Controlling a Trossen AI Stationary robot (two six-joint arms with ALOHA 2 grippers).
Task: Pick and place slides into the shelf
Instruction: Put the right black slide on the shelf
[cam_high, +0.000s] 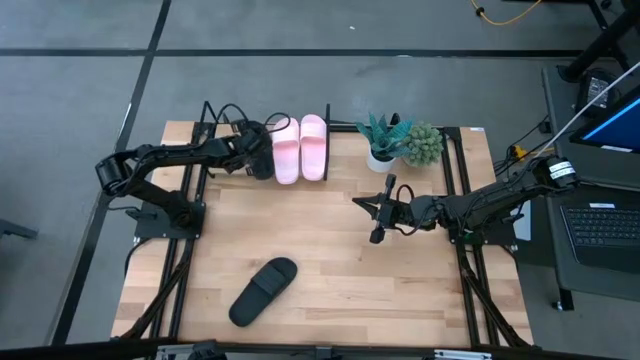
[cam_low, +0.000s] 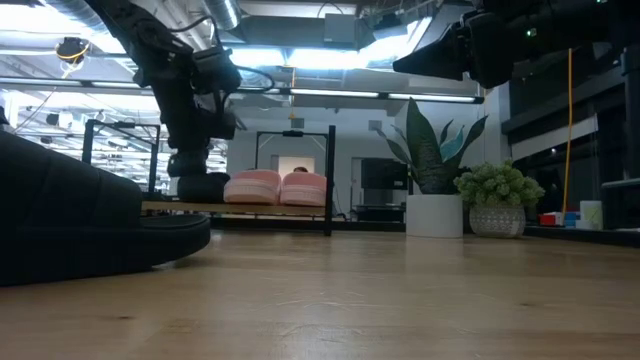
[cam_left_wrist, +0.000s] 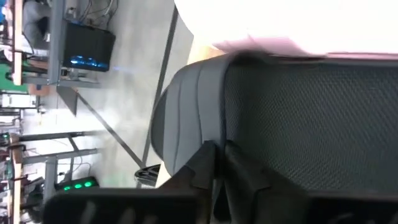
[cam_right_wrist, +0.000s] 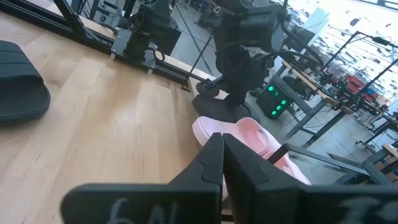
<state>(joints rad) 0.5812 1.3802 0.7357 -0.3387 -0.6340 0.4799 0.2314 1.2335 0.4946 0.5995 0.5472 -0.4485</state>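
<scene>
Two light pink slides (cam_high: 300, 148) (cam_low: 278, 187) lie side by side on the shelf (cam_low: 240, 208), a black rod rack with a wooden base at the table's far edge. My left gripper (cam_high: 258, 158) (cam_left_wrist: 219, 155) is down at the shelf, just left of the pink pair, shut on a matte black slide (cam_high: 263, 172) (cam_low: 203, 187). The second black slide (cam_high: 264, 290) (cam_right_wrist: 22, 81) lies sole-down near the table's near edge. My right gripper (cam_high: 362, 203) (cam_right_wrist: 222, 149) hovers shut over the table's right middle, touching nothing. My left gripper pinches the black slide at the edge of its smooth strap (cam_left_wrist: 249, 124), beside the textured footbed (cam_left_wrist: 186, 106). The fingers (cam_left_wrist: 205, 165) cover the exact spot. It comes from above and the table's left. The slide rests on the shelf's wooden base next to the pink slides (cam_left_wrist: 280, 25).
Two potted plants (cam_high: 380, 140) (cam_high: 422, 145) stand at the far right, just beside the shelf's right end frame (cam_low: 330, 180). Black side rails run along both table edges. Bare wood lies between the shelf and the black slide on the table.
</scene>
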